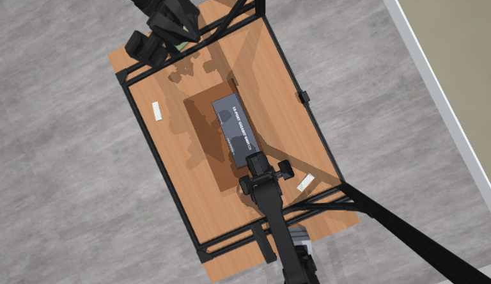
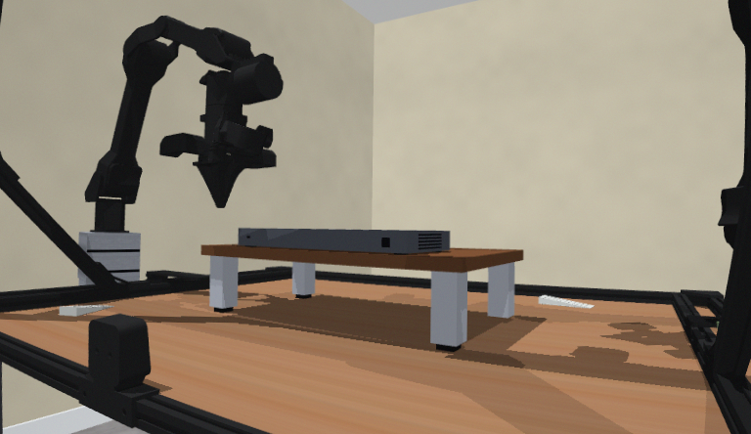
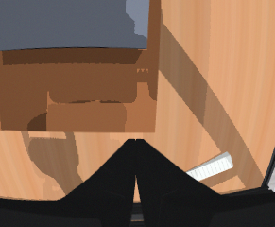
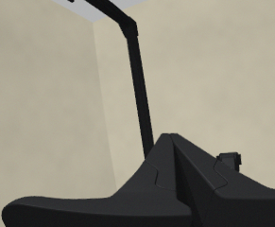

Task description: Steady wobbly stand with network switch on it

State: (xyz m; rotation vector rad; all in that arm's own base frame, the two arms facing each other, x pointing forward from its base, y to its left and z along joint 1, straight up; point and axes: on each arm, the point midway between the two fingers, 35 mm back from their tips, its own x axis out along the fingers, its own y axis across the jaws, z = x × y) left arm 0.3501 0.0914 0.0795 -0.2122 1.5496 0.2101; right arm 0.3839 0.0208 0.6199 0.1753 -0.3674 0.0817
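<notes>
The brown stand stands mid-table with the grey network switch lying on top. In the exterior view, three legs show black feet; the far right leg shows none, and its contact with the table is unclear. One white wedge lies beyond the stand's long side. Another wedge lies off its end. My left gripper is shut and empty above that end. My right gripper is shut, empty, near the table's far end.
A black frame borders the table, with a camera block on one long side. Black posts rise at two corners. A green item shows partly behind my right gripper.
</notes>
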